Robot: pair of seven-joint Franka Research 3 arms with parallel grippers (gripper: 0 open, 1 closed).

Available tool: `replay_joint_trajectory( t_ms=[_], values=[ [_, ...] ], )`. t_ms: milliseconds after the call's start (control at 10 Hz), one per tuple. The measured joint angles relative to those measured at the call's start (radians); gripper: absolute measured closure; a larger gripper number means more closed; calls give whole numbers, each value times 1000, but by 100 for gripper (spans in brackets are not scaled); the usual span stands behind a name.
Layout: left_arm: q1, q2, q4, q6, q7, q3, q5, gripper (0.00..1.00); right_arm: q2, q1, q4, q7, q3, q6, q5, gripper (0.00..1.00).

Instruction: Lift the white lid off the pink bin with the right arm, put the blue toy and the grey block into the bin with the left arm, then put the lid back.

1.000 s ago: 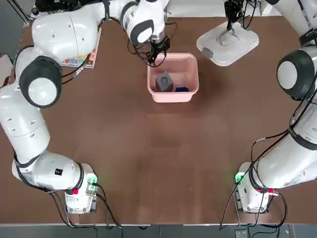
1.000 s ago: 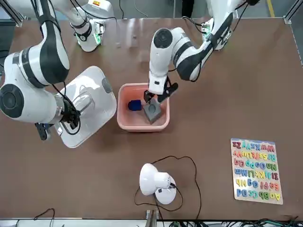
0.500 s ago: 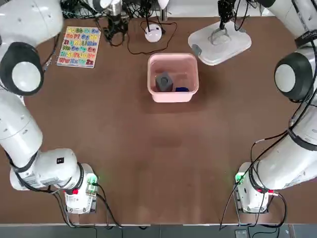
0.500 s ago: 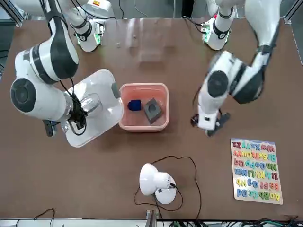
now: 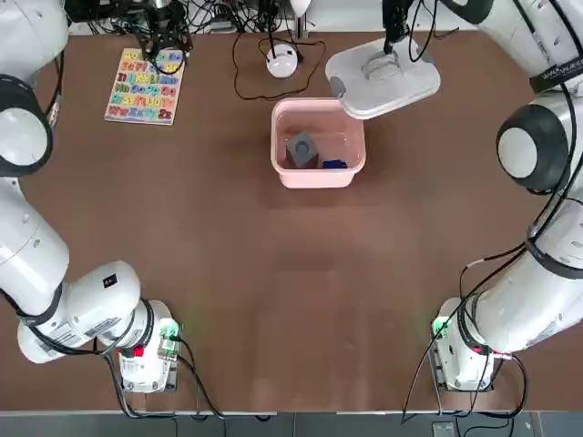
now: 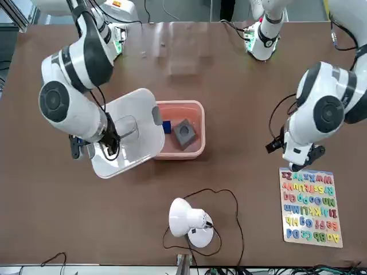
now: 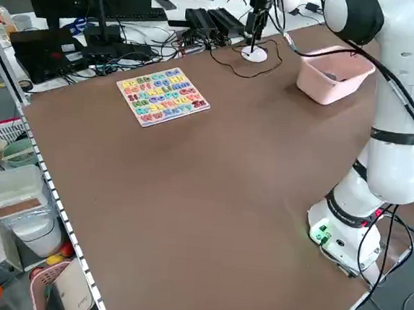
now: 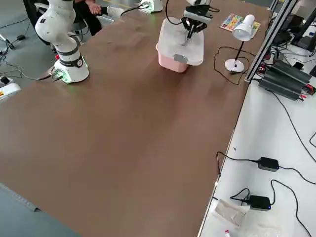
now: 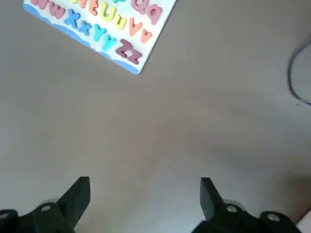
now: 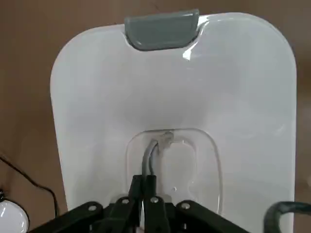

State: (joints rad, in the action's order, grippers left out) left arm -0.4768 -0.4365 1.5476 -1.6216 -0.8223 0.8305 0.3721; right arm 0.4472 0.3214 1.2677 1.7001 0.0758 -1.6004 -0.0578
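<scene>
The pink bin (image 5: 284, 167) stands open at mid-table with the grey block (image 5: 301, 148) and the blue toy (image 5: 334, 165) inside it. My right gripper (image 10: 146, 187) is shut on the handle of the white lid (image 5: 383, 77) and holds it in the air. The lid (image 6: 126, 140) overhangs the bin's far right corner, one grey clip over the rim. Far from the bin, my left gripper (image 9: 143, 194) hangs open and empty over bare table, beside the alphabet puzzle board (image 9: 102, 24).
The puzzle board (image 5: 144, 85) lies at the far left of the table. A small round white device (image 5: 281, 62) with a looping black cable sits just beyond the bin. Cables and black boxes line the bench past the table's far edge.
The left arm has pulled out of the bin and swung far left to the puzzle board, its jaws opening wider. The right arm has carried the lid leftward until it overlaps the bin.
</scene>
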Motion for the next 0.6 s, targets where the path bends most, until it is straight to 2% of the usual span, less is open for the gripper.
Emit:
replay_joint_trajectory(
  t_ms=[200,300,400,600],
  values=[
    [-107,15,3,33,121,84,-6,0,15,21,8,48,0,-33,0,95],
    [-140,37,3,37,202,98,-39,0,27,34,11,78,0,-52,0,95],
    [-115,73,1,37,267,50,-75,0,43,51,12,115,1,-75,0,95],
    [77,173,0,37,416,-180,-135,0,75,87,12,188,1,-121,0,95]
  ],
)
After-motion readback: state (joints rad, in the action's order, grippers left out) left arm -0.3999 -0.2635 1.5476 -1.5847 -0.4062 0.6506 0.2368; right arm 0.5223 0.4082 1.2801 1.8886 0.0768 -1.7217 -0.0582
